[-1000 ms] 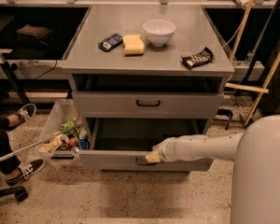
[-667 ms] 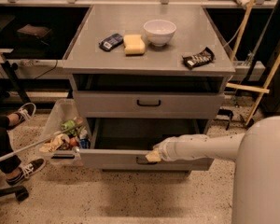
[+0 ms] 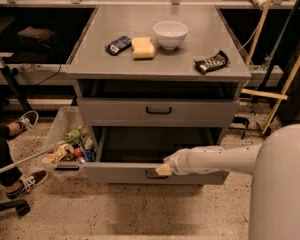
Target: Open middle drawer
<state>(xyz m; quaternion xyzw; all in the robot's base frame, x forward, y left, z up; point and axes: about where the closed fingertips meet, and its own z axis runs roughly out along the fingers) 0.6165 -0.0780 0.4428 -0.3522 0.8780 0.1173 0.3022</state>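
Observation:
The middle drawer [image 3: 120, 173] is a wide grey drawer with a small black bar handle [image 3: 154, 174]. It stands pulled out from the cabinet, and its dark inside shows behind the front. My gripper [image 3: 163, 170], a cream tip on a white arm coming in from the right, sits at the right end of that handle and touches the drawer front. The grey drawer above it [image 3: 115, 111] is open, with its own black handle [image 3: 158, 110]. Any drawer below is hidden by the pulled-out front.
On the cabinet top [image 3: 100, 59] lie a white bowl [image 3: 170, 34], a yellow sponge [image 3: 143, 47], a dark blue packet [image 3: 118, 45] and a black snack bag [image 3: 211, 62]. A bin of trash [image 3: 67, 146] stands at the left. A person's shoes [image 3: 25, 121] are further left. Wooden sticks [image 3: 280, 91] lean at the right.

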